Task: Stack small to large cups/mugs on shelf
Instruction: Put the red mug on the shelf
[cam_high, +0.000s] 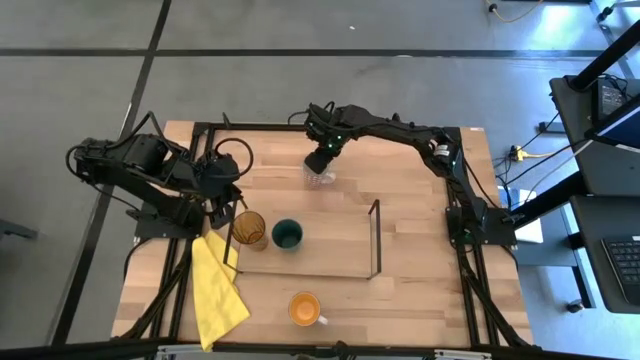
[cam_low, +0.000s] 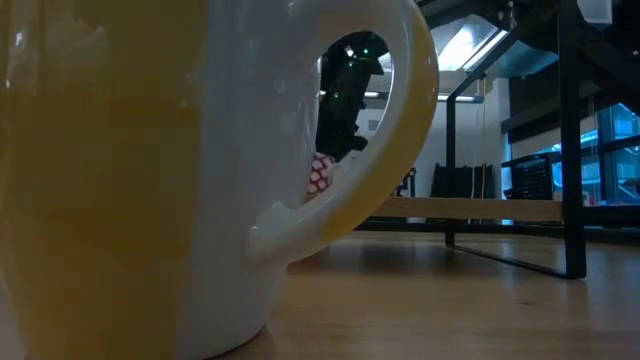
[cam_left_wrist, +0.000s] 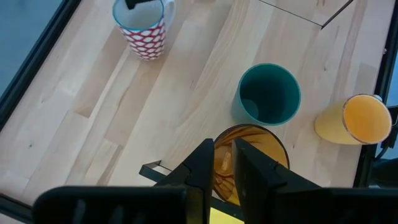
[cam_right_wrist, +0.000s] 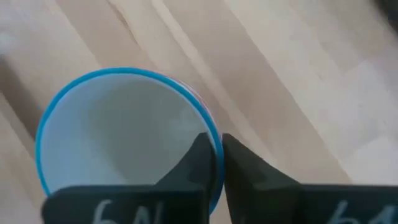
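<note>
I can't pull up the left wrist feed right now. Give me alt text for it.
The left gripper hangs empty, high above the amber tumbler. Beside the tumbler stand the dark green cup and the orange mug. Farther off, the red-and-white patterned mug has the right gripper at its blue rim.

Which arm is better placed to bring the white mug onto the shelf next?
Right. The right gripper already pinches the white mug at its rim, behind the shelf. The left gripper is empty, high above the amber tumbler.
</note>
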